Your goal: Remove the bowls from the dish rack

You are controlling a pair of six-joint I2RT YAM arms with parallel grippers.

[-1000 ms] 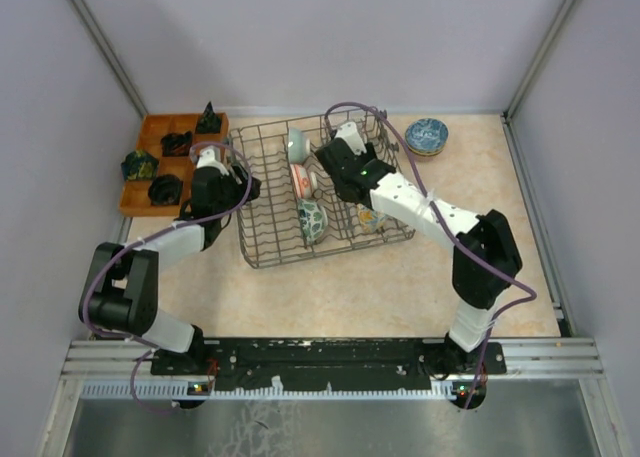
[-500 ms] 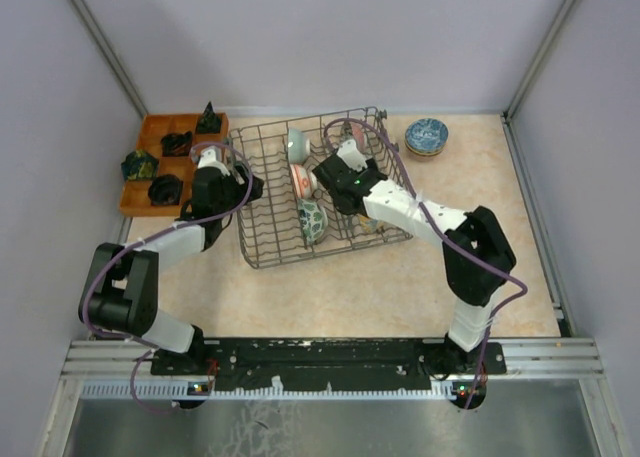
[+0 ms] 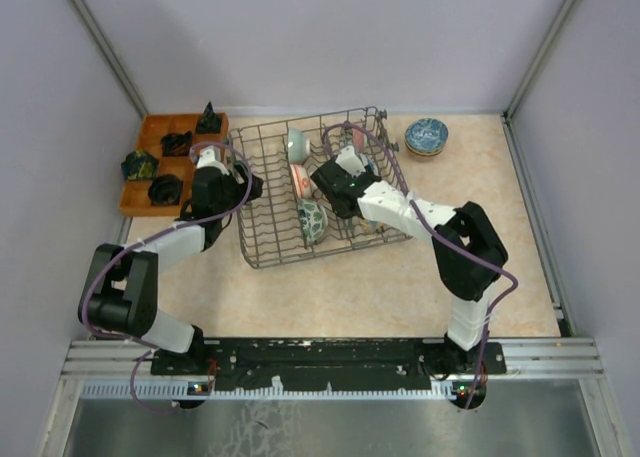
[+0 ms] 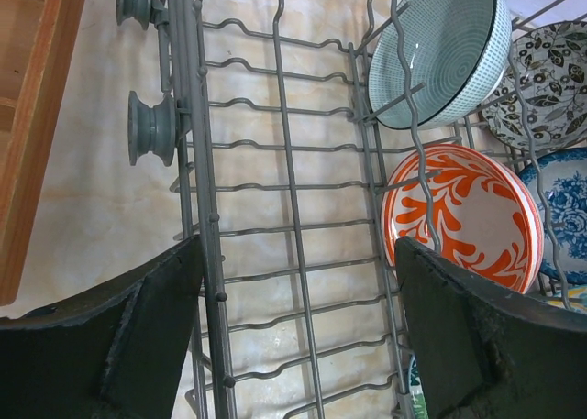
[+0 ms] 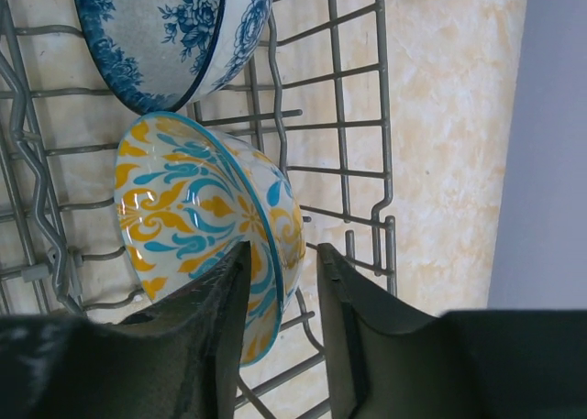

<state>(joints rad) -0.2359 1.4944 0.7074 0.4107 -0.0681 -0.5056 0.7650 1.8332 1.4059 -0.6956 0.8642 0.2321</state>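
Right wrist view: the right gripper (image 5: 284,254) stands narrow, its fingers straddling the rim of a yellow-and-teal bowl (image 5: 197,208) that stands on edge near a side wall of the dish rack (image 5: 384,126). Whether it is clamped I cannot tell. The left gripper (image 4: 295,254) gapes wide at the rack's left edge, with an orange-and-white bowl (image 4: 459,217) just beyond one finger.

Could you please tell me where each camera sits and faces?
Top external: above, behind the robot, down onto the dish rack; left arm, right arm show.
Left wrist: at the rack's left edge, facing the red-and-white bowl; open fingers show.
Right wrist: facing the yellow bowl, rim between its fingers.
Both wrists share the blue bowl.
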